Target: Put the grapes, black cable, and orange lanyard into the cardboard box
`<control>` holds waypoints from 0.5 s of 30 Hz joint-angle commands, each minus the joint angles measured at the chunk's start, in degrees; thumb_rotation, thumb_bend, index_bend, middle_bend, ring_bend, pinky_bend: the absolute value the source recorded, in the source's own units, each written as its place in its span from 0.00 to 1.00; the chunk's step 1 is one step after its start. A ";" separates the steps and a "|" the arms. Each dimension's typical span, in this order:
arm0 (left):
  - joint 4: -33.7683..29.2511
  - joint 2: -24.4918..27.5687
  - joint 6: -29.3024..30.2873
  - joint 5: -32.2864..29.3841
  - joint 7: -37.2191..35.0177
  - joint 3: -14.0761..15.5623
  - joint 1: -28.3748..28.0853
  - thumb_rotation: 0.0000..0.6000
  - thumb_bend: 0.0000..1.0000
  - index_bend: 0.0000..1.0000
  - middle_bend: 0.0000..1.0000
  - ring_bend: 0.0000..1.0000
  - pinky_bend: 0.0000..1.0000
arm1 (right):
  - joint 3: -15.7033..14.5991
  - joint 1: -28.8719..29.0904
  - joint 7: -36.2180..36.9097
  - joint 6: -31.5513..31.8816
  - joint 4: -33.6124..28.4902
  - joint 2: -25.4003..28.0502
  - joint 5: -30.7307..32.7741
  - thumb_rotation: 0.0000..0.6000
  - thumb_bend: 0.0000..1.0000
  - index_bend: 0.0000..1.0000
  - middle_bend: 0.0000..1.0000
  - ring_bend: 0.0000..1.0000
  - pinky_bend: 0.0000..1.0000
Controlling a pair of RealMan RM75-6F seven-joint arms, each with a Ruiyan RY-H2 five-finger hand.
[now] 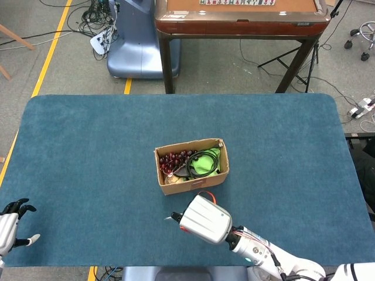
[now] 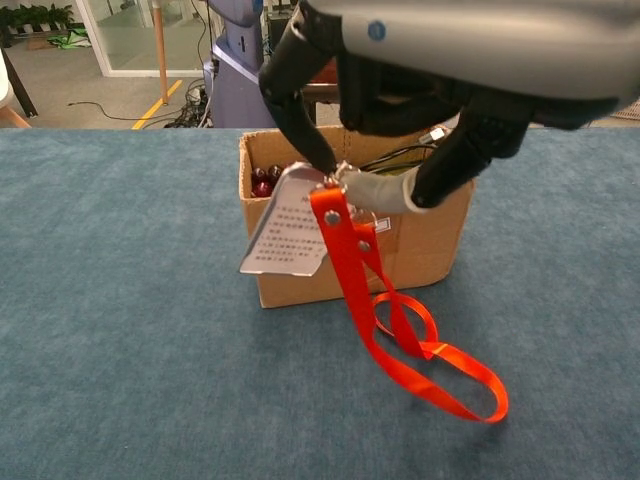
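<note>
While I watch both cameras, my right hand (image 2: 440, 60) hangs above the bench (image 1: 82, 152) just in front of the cardboard box (image 1: 191, 167), its fingers (image 2: 300, 110) pinching the metal clip end of the orange lanyard (image 2: 390, 320). From the chest view the strap drops from that pinch, runs down past the front wall of the box and ends in loops that lie on the blue cloth near the box's base. A pale tag (image 2: 290, 225) dangles from the same clip, hanging in front of the box's left half. From the head view I see only a small orange sliver of the lanyard beside the silver back of the hand, between the hand and the box.

Inside the box the grapes (image 1: 174, 160) sit in the left part and the black cable (image 1: 199, 161) is coiled in the middle and right part, over something green (image 1: 208, 164) that I cannot identify.

My left hand (image 1: 10, 225) shows at the lower left edge of the head view, near the bench corner, well apart from everything, fingers spread and holding nothing
</note>
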 commanded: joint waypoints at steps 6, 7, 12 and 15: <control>-0.04 -0.08 -0.06 -0.08 0.18 0.01 -0.02 1.00 0.01 0.34 0.17 0.16 0.36 | 4.48 0.83 -0.63 2.33 -1.18 -0.41 2.56 1.00 0.49 0.64 1.00 1.00 1.00; -0.02 -0.10 -0.09 -0.10 0.23 0.02 -0.03 1.00 0.01 0.34 0.17 0.16 0.36 | 5.05 0.96 -0.83 2.54 -1.27 -0.37 3.06 1.00 0.49 0.64 1.00 1.00 1.00; -0.13 -0.07 0.03 -0.01 0.25 0.02 0.00 1.00 0.01 0.34 0.17 0.16 0.36 | 8.28 1.50 -2.09 4.28 -0.76 -0.36 6.91 1.00 0.49 0.64 1.00 1.00 1.00; -0.12 -0.06 0.00 -0.02 0.31 0.05 -0.01 1.00 0.01 0.34 0.17 0.16 0.36 | 10.31 1.98 -2.12 5.45 1.65 -0.68 9.73 1.00 0.49 0.64 1.00 1.00 1.00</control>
